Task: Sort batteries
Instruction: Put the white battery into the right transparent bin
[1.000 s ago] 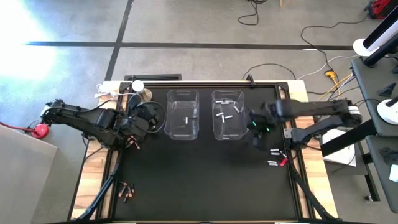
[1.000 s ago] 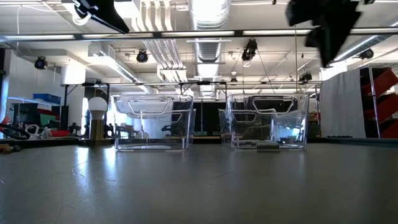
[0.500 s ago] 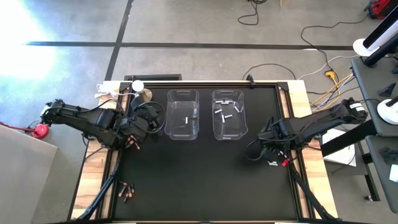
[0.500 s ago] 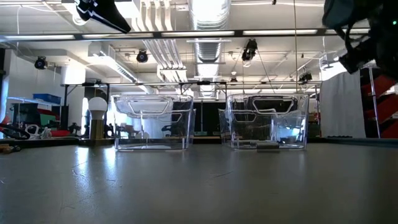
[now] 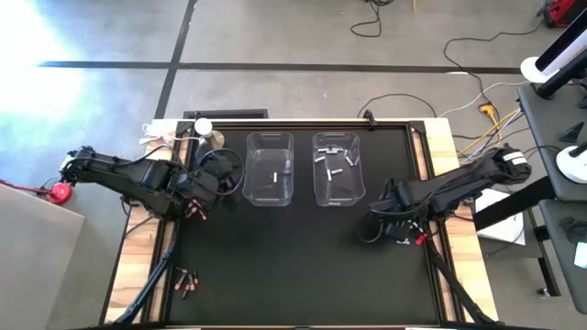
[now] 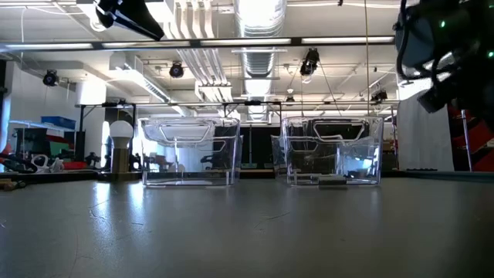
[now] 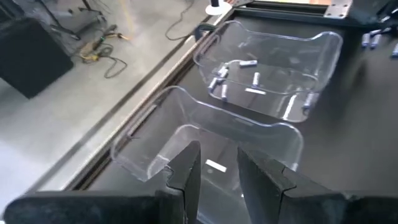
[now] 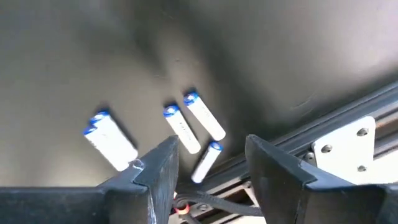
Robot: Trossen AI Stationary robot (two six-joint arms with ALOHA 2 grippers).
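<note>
Counter [image 5: 293,266] edge is the worry: the white batteries [image 8: 186,129] are lying close beside the rail there, so a nudge could be rolling them off. Two clear bins [image 5: 269,170] are sitting well apart from that cluster, so a loose grip risks a drop on the carry. Right end effector [image 8: 210,163] is hanging spread and empty over them; left end effector [image 7: 217,167], part-spread and empty, is waiting beside the bins.

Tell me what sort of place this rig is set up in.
Probably an open industrial lab or workshop: the low view shows exposed ceiling ducts and strip lights, and the high view shows a bare concrete floor with loose cables running around the table.
</note>
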